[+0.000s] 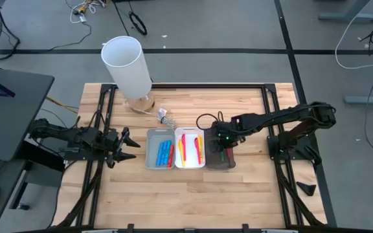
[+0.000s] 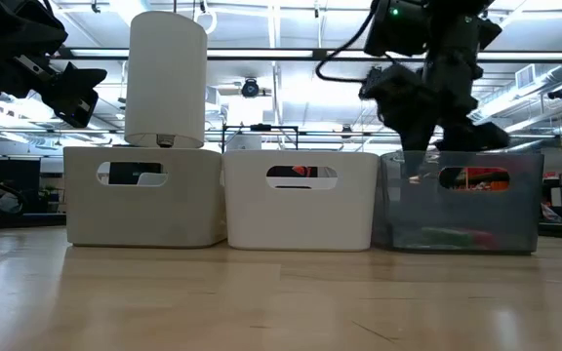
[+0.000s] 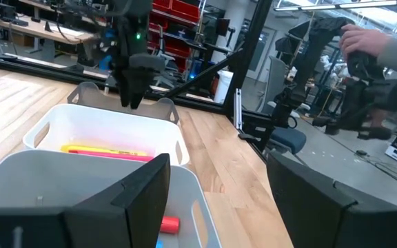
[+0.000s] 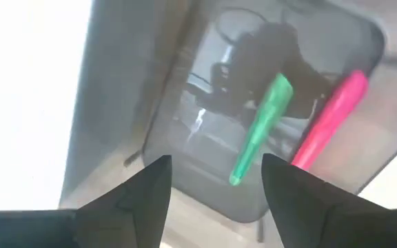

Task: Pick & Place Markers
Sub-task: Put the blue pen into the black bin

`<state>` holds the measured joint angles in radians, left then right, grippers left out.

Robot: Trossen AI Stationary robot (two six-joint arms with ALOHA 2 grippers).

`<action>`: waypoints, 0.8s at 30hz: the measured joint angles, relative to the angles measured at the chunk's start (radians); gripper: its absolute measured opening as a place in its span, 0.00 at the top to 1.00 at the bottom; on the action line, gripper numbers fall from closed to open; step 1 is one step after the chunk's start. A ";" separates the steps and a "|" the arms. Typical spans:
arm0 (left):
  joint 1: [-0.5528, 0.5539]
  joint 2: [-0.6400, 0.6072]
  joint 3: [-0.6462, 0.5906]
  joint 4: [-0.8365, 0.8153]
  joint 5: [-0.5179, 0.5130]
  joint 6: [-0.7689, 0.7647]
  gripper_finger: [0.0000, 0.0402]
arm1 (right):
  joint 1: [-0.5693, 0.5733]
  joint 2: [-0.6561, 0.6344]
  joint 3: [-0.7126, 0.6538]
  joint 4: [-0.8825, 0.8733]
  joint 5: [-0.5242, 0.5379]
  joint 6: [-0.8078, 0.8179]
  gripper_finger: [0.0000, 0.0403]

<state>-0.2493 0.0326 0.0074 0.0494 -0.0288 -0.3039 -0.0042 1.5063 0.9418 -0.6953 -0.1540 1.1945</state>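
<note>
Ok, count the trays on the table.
3, side by side in a row: the grey tray on the left, the white tray in the middle, the dark clear tray under the right pincer.

In the low view the markers inside the grey tray (image 2: 144, 195) and the white tray (image 2: 301, 200) do not show, even through the handle slots. The dark tray (image 2: 461, 205) blurs its contents to faint green and pink streaks. From overhead, the right gripper (image 1: 220, 144) covers most of that dark tray, so its markers cannot be counted. In the left wrist view the gripper's own fingers (image 3: 126, 200) hide much of the grey tray; a red tip (image 3: 169, 223), perhaps a marker cap, pokes out.
</note>
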 joint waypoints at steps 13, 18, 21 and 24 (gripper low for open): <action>0.000 0.000 0.000 -0.001 0.000 0.000 0.38 | -0.059 -0.018 0.100 -0.024 -0.197 -0.952 0.44; 0.000 0.000 0.000 -0.001 0.000 0.000 0.38 | -0.072 -0.017 0.111 -0.064 -0.196 -1.226 0.44; 0.000 0.000 0.000 -0.001 0.000 0.000 0.38 | -0.104 -0.017 0.112 -0.102 -0.195 -1.327 0.44; 0.000 0.000 0.000 -0.001 0.000 0.000 0.38 | -0.156 -0.017 0.112 -0.157 -0.195 -1.397 0.44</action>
<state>-0.2490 0.0322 0.0071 0.0483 -0.0288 -0.3042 -0.1605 1.4895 1.0534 -0.8526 -0.3492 -0.2025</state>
